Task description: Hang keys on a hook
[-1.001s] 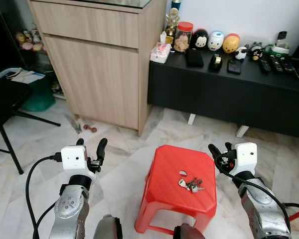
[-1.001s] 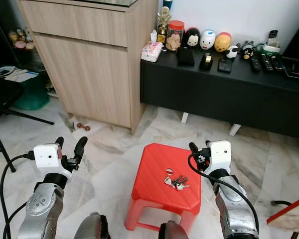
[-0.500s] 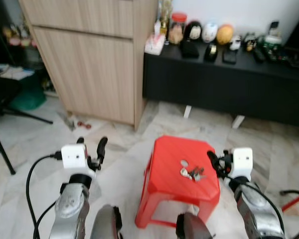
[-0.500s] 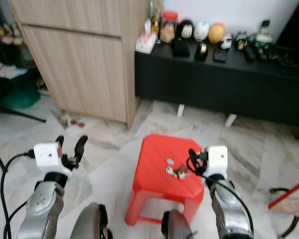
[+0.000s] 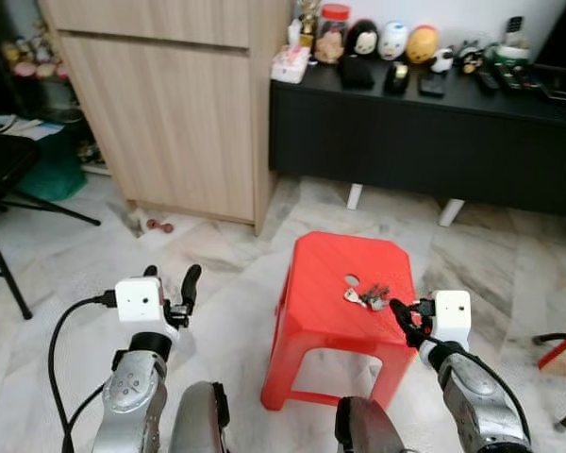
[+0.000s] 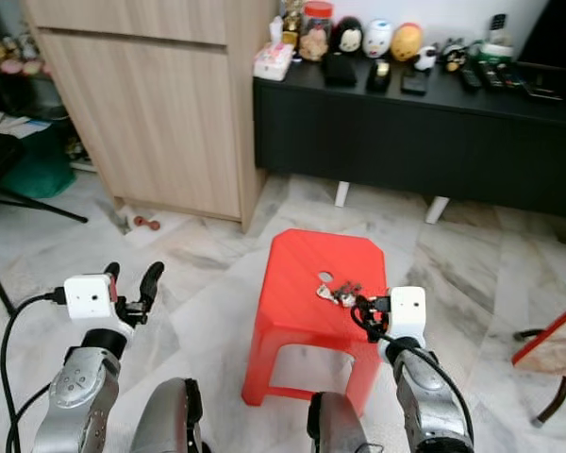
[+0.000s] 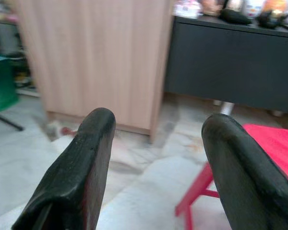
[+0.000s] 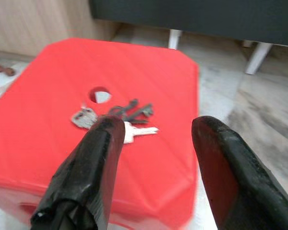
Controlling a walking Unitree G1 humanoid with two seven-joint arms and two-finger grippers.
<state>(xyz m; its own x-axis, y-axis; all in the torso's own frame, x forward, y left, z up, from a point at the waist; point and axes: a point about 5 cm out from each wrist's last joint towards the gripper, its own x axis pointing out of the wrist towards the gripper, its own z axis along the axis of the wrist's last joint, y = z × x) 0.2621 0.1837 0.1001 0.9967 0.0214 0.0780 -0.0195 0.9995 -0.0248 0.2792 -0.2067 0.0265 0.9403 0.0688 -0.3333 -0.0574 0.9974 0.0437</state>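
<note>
A bunch of keys [image 5: 368, 296] lies on top of a red plastic stool [image 5: 330, 311], beside a round hole in its seat. My right gripper [image 5: 402, 321] hangs at the stool's near right corner, open, fingers pointed at the keys [image 8: 120, 118] from a short distance. The right wrist view shows its black fingers [image 8: 89, 172] with nothing between them; the keys lie beyond the left finger's tip. My left gripper [image 5: 170, 285] is raised at the left, open and empty, away from the stool.
A light wooden cabinet [image 5: 170, 104] stands at the back left. A low black sideboard [image 5: 424, 142] beside it carries figurines, a jar and remotes. A black chair [image 5: 5, 189] is at far left. A small dumbbell [image 5: 158, 226] lies on the marble floor.
The camera's view has shifted down a little, so the stool sits higher in the picture. My right gripper has come down toward the stool's near right corner, closer to the keys. The left arm has come down too.
</note>
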